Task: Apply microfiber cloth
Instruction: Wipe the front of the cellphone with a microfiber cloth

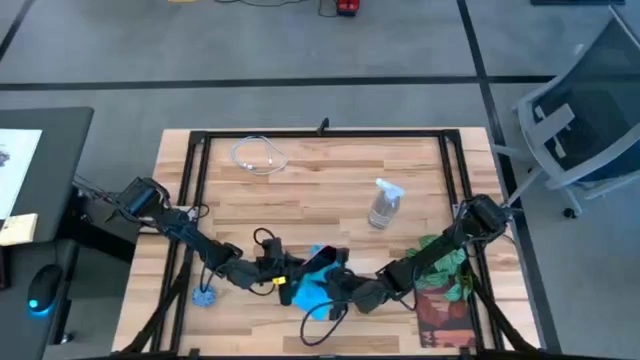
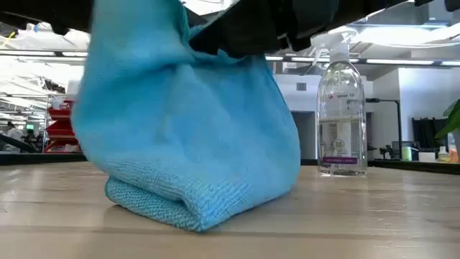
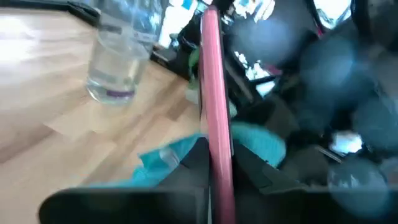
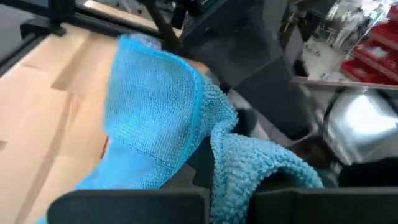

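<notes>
Two grippers meet at the surface's near edge: your right gripper [image 1: 340, 288] has pinched the microfiber cloth [image 1: 312, 285] — soft, light, draping — by its upper fold; left gripper [image 1: 283, 272] clamps a pink-edged phone [image 3: 214, 118].

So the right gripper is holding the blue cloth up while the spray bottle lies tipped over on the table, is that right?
Not quite: the spray bottle stands upright, as the low view shows. The right gripper does hold the microfiber cloth up, its lower fold resting on the table.
</notes>
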Tool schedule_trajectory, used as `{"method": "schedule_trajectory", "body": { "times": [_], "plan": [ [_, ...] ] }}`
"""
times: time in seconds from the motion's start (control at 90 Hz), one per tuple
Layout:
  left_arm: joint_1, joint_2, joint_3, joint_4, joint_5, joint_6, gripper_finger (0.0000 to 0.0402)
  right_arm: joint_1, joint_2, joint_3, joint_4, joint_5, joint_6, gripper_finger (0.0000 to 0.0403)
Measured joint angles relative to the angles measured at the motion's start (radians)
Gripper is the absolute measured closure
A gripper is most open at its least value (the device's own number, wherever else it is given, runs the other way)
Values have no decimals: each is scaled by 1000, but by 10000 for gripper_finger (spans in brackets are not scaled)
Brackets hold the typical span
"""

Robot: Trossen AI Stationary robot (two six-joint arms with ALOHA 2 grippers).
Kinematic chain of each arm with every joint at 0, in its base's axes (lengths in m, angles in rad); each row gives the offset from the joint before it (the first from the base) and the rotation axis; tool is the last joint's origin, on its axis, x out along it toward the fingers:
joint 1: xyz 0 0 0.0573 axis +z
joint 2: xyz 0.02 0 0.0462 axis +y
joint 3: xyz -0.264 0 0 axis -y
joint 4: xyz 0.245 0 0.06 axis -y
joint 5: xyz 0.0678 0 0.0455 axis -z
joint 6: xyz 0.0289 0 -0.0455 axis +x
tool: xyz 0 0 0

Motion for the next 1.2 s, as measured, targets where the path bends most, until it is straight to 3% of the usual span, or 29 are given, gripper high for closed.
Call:
{"method": "schedule_trajectory", "body": {
  "times": [0.089,0.278,0.367,0.489,0.611,0.878,0.967,1.1,1.2],
  "plan": [
    [-2,0,5,20,-4,5,391,20,-2,-1,-64,39,13,403],
    [-4,-10,10,60,-4,7,391,66,-23,1,-26,312,-14,403],
    [-4,-8,9,70,-2,26,391,74,-23,9,-24,379,-18,403],
    [-4,-8,8,67,-1,34,391,74,-23,13,-22,328,-17,403],
    [-5,-5,6,63,10,45,391,74,-23,13,-30,141,-51,403],
    [-5,-2,3,51,-91,79,391,115,-37,29,-88,-40,4,403],
    [-8,-2,3,56,-93,80,391,126,-37,60,-88,-33,-41,403],
    [-6,-2,3,74,-101,77,391,104,-36,86,-79,106,-96,403],
    [-10,-2,2,93,-97,72,391,63,-33,85,-60,134,-121,403]
  ]
}}
